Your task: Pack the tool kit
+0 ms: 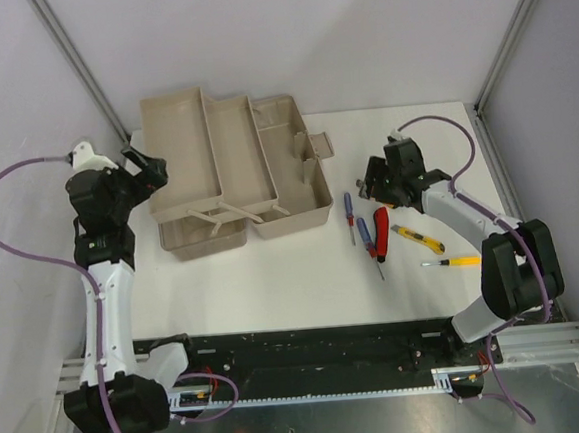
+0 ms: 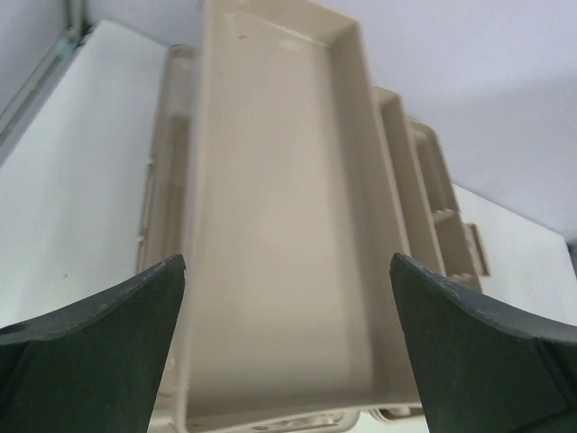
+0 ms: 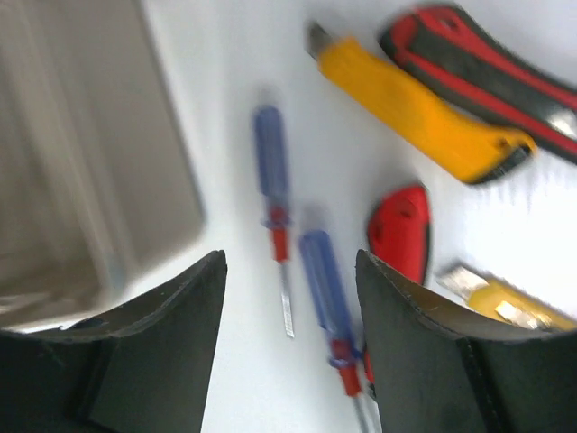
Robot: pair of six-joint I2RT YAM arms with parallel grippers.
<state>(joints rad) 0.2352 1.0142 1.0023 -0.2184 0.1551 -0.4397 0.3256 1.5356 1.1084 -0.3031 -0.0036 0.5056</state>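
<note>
Toolbox (image 1: 236,171) stands open at 11 o'clock on the white table (image 1: 275,288) in the top view. Its cantilever trays are fanned out, with nothing visible in them. Loose tools lie at its 3 o'clock, apart from it: two blue-handled screwdrivers (image 1: 348,212), a red-and-black-handled tool (image 1: 381,231), a yellow utility knife (image 1: 409,237) and a yellow-handled screwdriver (image 1: 452,262). Your left gripper (image 1: 148,167) sits at the box's 9 o'clock edge. Your right gripper (image 1: 372,182) hangs at 12 o'clock of the tool cluster.

Left wrist: the fingers (image 2: 99,343) are spread wide and hold nothing. The top tray (image 2: 279,180) runs bare toward 12 o'clock between them. Whether the tips touch its near end cannot be told.

Right wrist, blurred: the jaws are parted and empty. The two screwdrivers lie in the gap at 12 o'clock, the knife is at 2 o'clock, and a corner of the box is at 10 o'clock.

Packing looks to be at its first pick. Your next move likely calls for lowering the right gripper onto the red-and-black-handled tool and closing across it. The carry then goes toward 9 o'clock into a tray. The handles lie close together, so centre on that one alone.
</note>
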